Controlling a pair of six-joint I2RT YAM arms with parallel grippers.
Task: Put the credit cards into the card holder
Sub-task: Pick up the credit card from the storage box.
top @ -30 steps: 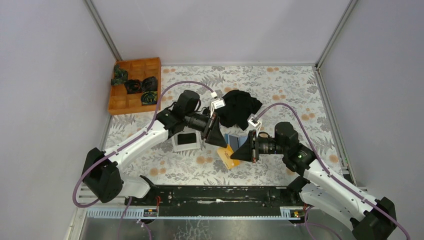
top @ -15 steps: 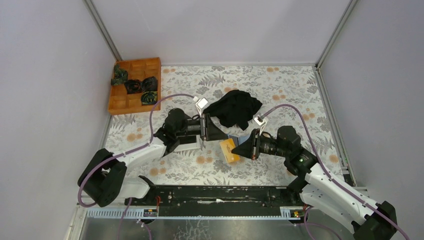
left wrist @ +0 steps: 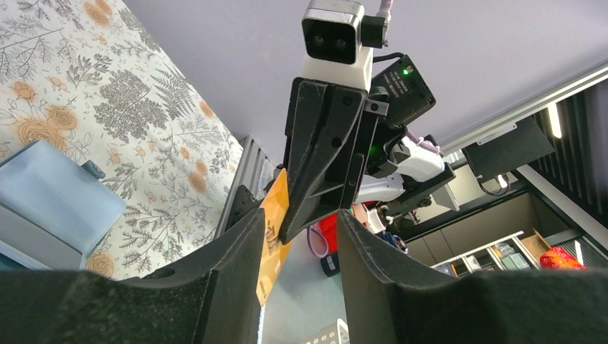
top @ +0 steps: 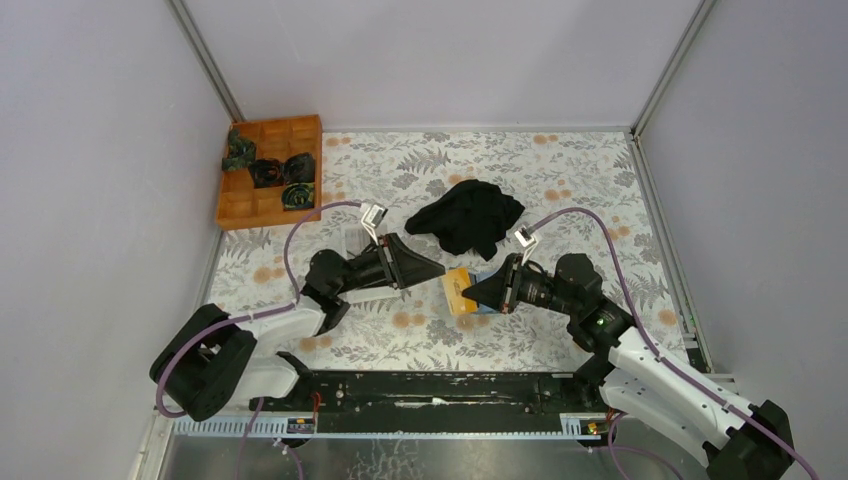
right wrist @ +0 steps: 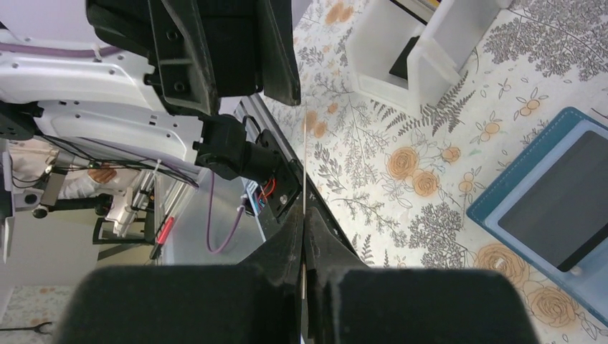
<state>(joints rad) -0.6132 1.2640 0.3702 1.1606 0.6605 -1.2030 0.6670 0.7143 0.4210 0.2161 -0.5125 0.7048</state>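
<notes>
The card [top: 458, 291] is orange, the card holder [right wrist: 510, 172] teal, the cloth [top: 470, 216] black, the table [top: 570, 180] fern-and-flower printed.

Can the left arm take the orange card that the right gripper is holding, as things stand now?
Probably yes. The left gripper is open and faces the right gripper, which is shut on the orange card. In the left wrist view the card's free edge shows between the open fingers; nothing blocks it.

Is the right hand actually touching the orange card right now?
Touching. The right wrist view shows the right hand shut on the orange card, which is seen edge-on.
</notes>
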